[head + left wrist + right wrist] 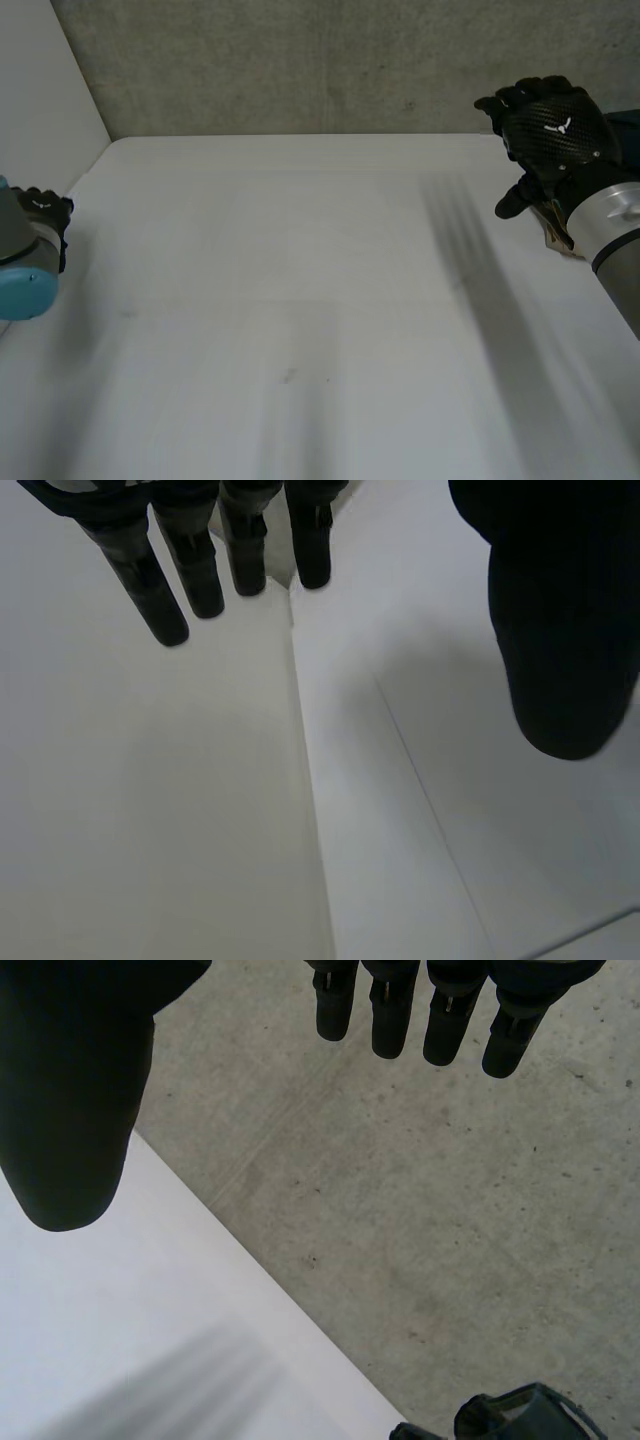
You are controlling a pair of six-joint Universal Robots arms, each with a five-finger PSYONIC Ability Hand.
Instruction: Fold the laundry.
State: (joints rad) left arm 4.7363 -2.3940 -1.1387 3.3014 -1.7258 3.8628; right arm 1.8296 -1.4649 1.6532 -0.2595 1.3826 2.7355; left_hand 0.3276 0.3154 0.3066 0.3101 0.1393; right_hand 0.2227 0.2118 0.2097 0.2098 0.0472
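While the left hand (48, 215) hangs at the tabletop's (300, 300) left edge, fingers straight, the right hand (548, 135), bearing a small white emblem, hangs straight-fingered over the far right corner.

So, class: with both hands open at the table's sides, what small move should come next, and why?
Probably reach the right hand toward the dark teal thing past the table edge: it may be laundry, and the left hand is open too.

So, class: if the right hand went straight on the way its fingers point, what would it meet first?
Probably nothing in view; the right hand has straight fingers aimed about level over the concrete floor, though depth is unclear.
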